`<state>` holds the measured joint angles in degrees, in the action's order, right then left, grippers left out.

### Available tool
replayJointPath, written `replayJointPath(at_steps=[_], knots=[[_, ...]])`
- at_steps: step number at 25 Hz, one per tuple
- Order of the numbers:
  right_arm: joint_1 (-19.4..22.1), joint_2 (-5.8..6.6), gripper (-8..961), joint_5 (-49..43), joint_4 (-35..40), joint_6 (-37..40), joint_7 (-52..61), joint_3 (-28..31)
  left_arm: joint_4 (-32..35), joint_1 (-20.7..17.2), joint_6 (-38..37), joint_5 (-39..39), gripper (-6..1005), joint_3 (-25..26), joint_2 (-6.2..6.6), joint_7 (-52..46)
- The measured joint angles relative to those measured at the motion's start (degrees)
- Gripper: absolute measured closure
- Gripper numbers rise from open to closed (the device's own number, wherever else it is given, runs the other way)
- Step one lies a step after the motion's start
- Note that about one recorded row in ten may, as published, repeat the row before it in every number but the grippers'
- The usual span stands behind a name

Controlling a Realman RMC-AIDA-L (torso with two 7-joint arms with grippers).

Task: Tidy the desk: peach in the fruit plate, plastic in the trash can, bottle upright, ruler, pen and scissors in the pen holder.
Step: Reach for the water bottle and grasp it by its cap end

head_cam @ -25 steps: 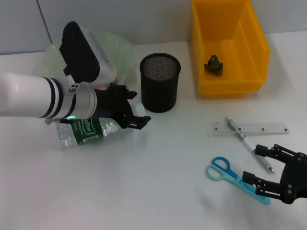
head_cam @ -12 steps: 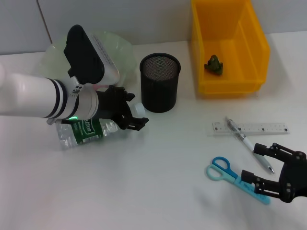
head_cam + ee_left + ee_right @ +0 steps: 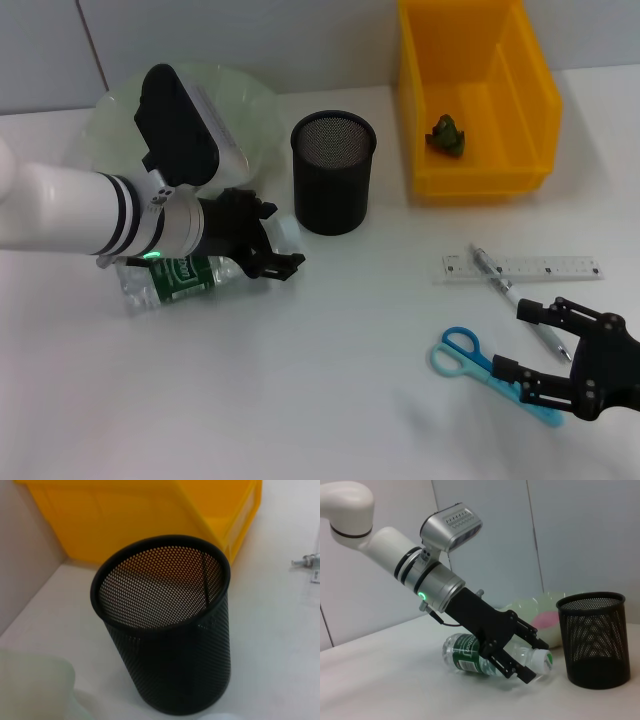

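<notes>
White table [image 3: 330,380] carries bottle [image 3: 170,277], holder [image 3: 333,172], bin [image 3: 478,100], scissors [image 3: 470,362], ruler [image 3: 525,268]

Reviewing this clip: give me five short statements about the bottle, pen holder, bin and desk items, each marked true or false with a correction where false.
1. The bottle lies on its side. True.
2. The left gripper is down at the bottle's neck end, fingers apart around it. True.
3. The scissors stand in the pen holder. False: they lie on the desk, near the right gripper, and the holder looks empty.
4. The yellow bin is empty. False: a small dark green crumpled piece lies inside it.
5. The pen lies across the ruler. True.
</notes>
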<state>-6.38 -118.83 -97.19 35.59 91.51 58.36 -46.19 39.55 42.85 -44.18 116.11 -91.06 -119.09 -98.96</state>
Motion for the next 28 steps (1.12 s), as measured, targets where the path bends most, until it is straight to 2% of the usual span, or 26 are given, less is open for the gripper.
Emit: replayJointPath(at_steps=[12, 14, 20, 25, 28], knots=[[-0.25, 0.0, 133, -0.09, 0.0, 0.04, 0.77, -0.05, 0.35, -0.28, 1.74, 0.11, 213, -4.97, 0.0, 0.73], [-0.37, 0.0, 133, -0.11, 0.0, 0.06, 0.79, -0.04, 0.41, -0.23, 1.73, 0.16, 395, -5.09, 0.0, 0.71], [-0.44, 0.0, 133, -0.11, 0.0, 0.07, 0.93, -0.04, 1.15, -0.52, 1.55, 0.48, 634, -5.06, 0.0, 0.62], [-0.84, 0.0, 133, -0.35, 0.0, 0.07, 1.34, -0.04, 1.99, -0.71, 0.8, 1.78, 788, -5.04, 0.06, 0.29], [-0.93, 0.0, 133, -0.69, 0.0, 0.08, 1.42, -0.07, 4.16, -1.56, -1.13, 3.32, 825, -5.4, 0.1, 0.32]])
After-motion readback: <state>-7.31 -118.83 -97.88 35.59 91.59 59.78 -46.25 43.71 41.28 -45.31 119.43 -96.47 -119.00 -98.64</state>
